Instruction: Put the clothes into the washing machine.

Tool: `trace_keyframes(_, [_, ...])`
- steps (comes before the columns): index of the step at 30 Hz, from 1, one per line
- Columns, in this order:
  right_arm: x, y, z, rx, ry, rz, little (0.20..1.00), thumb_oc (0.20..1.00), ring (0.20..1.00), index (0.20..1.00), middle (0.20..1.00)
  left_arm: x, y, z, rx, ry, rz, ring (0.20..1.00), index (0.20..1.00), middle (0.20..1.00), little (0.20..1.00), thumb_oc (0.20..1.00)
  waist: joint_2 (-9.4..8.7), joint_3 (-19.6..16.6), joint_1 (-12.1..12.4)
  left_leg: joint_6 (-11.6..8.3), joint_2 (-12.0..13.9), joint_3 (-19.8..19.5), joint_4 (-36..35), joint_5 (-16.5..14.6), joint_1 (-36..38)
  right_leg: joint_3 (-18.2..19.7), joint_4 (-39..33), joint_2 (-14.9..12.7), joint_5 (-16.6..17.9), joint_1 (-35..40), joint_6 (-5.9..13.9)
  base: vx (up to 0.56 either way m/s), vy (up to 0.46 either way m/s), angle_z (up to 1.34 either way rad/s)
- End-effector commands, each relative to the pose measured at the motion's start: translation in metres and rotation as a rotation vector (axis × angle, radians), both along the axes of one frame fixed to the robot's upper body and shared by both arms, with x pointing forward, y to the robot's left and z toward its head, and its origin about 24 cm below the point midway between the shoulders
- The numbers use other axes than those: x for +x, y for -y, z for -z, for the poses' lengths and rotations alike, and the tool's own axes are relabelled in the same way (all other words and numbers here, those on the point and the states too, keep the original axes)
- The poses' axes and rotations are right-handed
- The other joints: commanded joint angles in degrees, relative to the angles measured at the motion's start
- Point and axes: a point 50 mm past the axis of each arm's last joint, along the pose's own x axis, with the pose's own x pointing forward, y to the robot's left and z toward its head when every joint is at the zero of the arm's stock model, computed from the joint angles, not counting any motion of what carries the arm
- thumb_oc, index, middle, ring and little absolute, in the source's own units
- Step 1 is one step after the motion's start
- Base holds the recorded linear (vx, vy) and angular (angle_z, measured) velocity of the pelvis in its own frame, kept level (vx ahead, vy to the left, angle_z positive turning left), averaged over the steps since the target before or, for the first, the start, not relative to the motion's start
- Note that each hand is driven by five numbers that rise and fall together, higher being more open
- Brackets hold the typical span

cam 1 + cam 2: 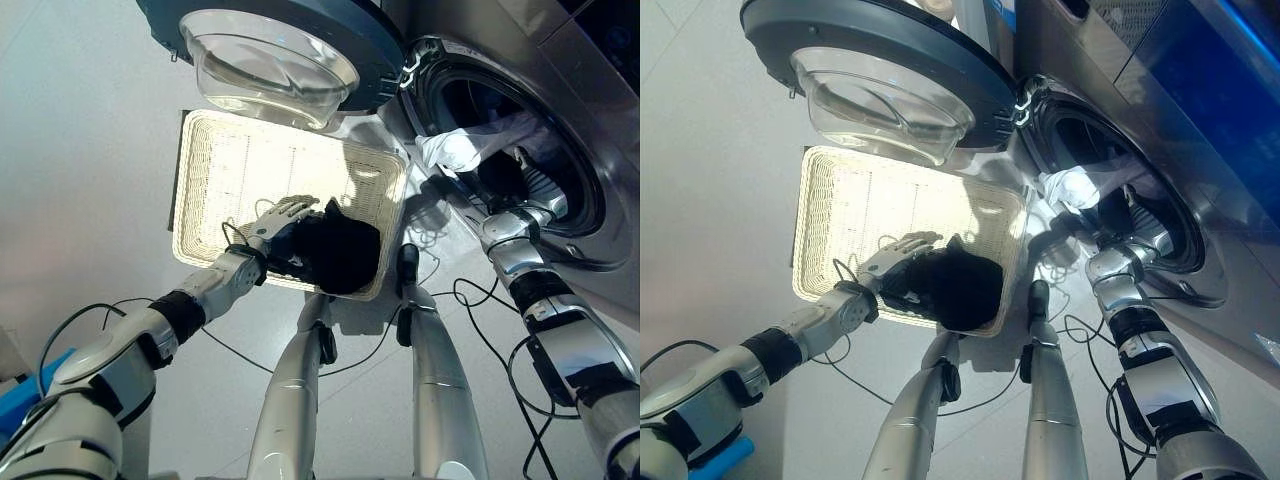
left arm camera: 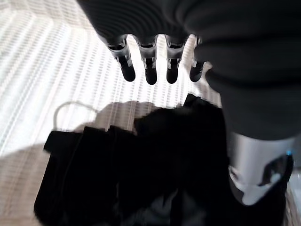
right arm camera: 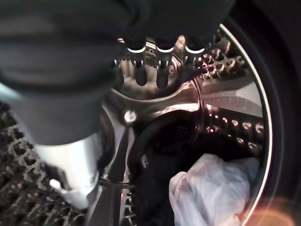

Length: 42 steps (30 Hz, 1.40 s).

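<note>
A pile of black clothes (image 1: pixel 340 250) lies in the near right corner of the white slatted basket (image 1: pixel 230 170) on the floor. My left hand (image 1: pixel 280 215) hovers over the pile's left edge, open, its fingers (image 2: pixel 150 70) straight above the black clothes (image 2: pixel 141 165) and holding nothing. My right hand (image 1: pixel 537 188) reaches into the washing machine drum (image 1: pixel 480 110). Its fingers (image 3: pixel 160 70) are straight and empty. A white cloth (image 1: pixel 465 148) hangs at the drum's mouth, and the white cloth (image 3: pixel 211 188) lies beside a dark garment (image 3: pixel 157 188) inside.
The round washer door (image 1: pixel 280 40) stands swung open above the basket's far edge. The machine's front (image 1: pixel 1200 130) fills the right side. Pale floor (image 1: pixel 80 150) spreads to the left of the basket.
</note>
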Motion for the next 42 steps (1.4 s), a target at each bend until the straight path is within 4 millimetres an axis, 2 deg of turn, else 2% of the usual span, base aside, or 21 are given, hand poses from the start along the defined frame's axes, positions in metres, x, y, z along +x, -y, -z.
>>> trace_keyframes(1, [-0.001,0.007,-0.023,0.014,0.109,0.003,1.000,1.000,1.000,1.000,1.000,0.005,0.016,0.002,0.094,-0.061,0.007,1.000,1.000,1.000,1.000,1.000,3.49,-1.1,-1.0,-2.18,-2.6,2.9,6.1,-6.3,-1.1,-3.5,-3.7,2.3,2.4,2.4,5.86,-0.03,-0.030,0.00])
trace_keyframes(6, [0.001,0.000,-0.023,0.049,0.132,-0.005,1.000,1.000,1.000,1.000,1.000,0.010,0.020,0.003,0.134,-0.125,-0.045,1.000,1.000,1.000,1.000,1.000,2.43,-1.1,-1.2,-2.03,-2.4,2.7,6.1,-6.1,-1.9,-3.5,-3.9,2.7,2.9,1.8,6.07,-0.01,-0.043,0.00])
trace_keyframes(10, [0.002,-0.006,-0.025,0.087,0.160,-0.015,1.000,1.000,1.000,1.000,1.000,0.015,0.020,0.006,0.231,-0.167,-0.116,1.000,1.000,1.000,1.000,1.000,1.55,-1.1,-1.3,-2.18,-2.3,2.5,5.5,-5.4,-3.0,-3.5,-4.5,3.1,3.5,1.2,6.23,-0.01,-0.020,0.01])
trace_keyframes(19, [0.003,-0.025,-0.035,0.213,0.303,-0.093,1.000,1.000,1.000,1.000,1.000,0.029,0.021,-0.011,0.428,-0.056,-0.269,1.000,1.000,1.000,1.000,1.000,-0.61,-1.1,-2.1,-2.85,-1.5,2.4,3.5,-3.3,-7.4,-2.8,-5.6,4.1,5.6,-2.8,6.80,-0.01,-0.036,0.04])
trace_keyframes(21, [0.002,-0.035,-0.044,0.250,0.374,-0.137,1.000,1.000,1.000,1.000,1.000,0.033,0.022,-0.019,0.506,-0.043,-0.298,1.000,1.000,1.000,1.000,1.000,-1.35,-1.1,-2.3,-2.98,-1.3,2.5,2.6,-2.4,-9.6,-2.8,-6.4,4.3,6.8,-4.9,6.98,-0.01,-0.083,0.10])
trace_keyframes(24, [0.000,-0.041,-0.045,0.264,0.399,-0.161,1.000,1.000,1.000,1.000,1.000,0.032,0.023,-0.017,0.537,-0.049,-0.307,1.000,1.000,1.000,1.000,1.000,-1.77,-1.1,-2.6,-3.21,-1.2,2.4,1.8,-2.4,-9.5,-2.8,-7.0,4.4,6.9,-4.9,7.24,-0.01,-0.043,0.06])
trace_keyframes(25, [-0.002,-0.052,-0.052,0.282,0.444,-0.190,1.000,1.000,1.000,1.000,1.000,0.033,0.027,-0.019,0.567,-0.041,-0.314,1.000,1.000,1.000,1.000,1.000,-2.32,-1.1,-2.8,-3.34,-0.9,2.4,1.0,-1.6,-10.9,-2.4,-7.6,4.6,7.8,-6.4,7.42,-0.01,-0.045,0.05])
trace_keyframes(30, [-0.004,-0.060,-0.057,0.302,0.479,-0.207,1.000,1.000,1.000,1.000,1.000,0.033,0.032,-0.016,0.571,-0.027,-0.310,1.000,1.000,1.000,1.000,1.000,-3.09,-1.1,-3.0,-3.47,-0.5,2.3,0.2,-1.1,-12.0,-2.0,-8.3,4.6,8.6,-7.4,7.80,-0.01,-0.033,0.01])
trace_keyframes(33, [-0.004,-0.060,-0.054,0.338,0.485,-0.212,1.000,1.000,1.000,1.000,1.000,0.031,0.035,-0.010,0.585,-0.031,-0.293,1.000,1.000,1.000,1.000,1.000,-3.41,-1.1,-3.1,-3.76,-0.3,2.4,-0.3,-1.2,-11.4,-2.1,-8.8,4.4,8.6,-6.9,8.07,0.00,0.000,0.00])
trace_keyframes(38, [-0.004,-0.061,-0.055,0.347,0.494,-0.213,1.000,1.000,1.000,1.000,1.000,0.031,0.036,-0.012,0.576,-0.042,-0.290,1.000,1.000,1.000,1.000,1.000,-3.46,-1.1,-3.1,-3.76,-0.2,2.4,-0.4,-0.8,-12.0,-2.1,-9.0,4.4,9.1,-7.4,8.03,0.00,-0.010,0.00])
trace_keyframes(39, [-0.005,-0.058,-0.054,0.373,0.500,-0.204,1.000,1.000,1.000,1.000,1.000,0.030,0.041,-0.010,0.564,-0.049,-0.253,0.200,0.200,0.200,0.200,0.200,-3.54,-1.1,-3.2,-3.76,-0.1,2.3,-0.2,-0.8,-12.2,-2.2,-8.8,4.4,9.3,-7.6,8.04,0.00,-0.073,-0.02])
trace_keyframes(40, [-0.005,-0.052,-0.048,0.395,0.493,-0.190,1.000,1.000,1.000,1.000,1.000,0.028,0.045,-0.006,0.550,-0.074,-0.214,0.200,0.200,0.200,0.200,0.200,-3.58,-1.1,-3.2,-3.92,-0.2,2.3,0.0,-1.3,-11.4,-2.5,-8.6,4.2,8.9,-6.8,8.15,-0.01,-0.077,-0.01])
trace_keyframes(42, [-0.005,-0.051,-0.050,0.404,0.498,-0.187,1.000,1.000,1.000,1.000,1.000,0.029,0.046,-0.009,0.549,-0.075,-0.208,0.200,0.200,0.200,0.200,0.200,-3.55,-1.1,-3.2,-3.88,-0.2,2.3,0.1,-1.0,-11.8,-2.6,-8.7,4.2,9.3,-7.2,8.05,0.00,-0.025,0.01])
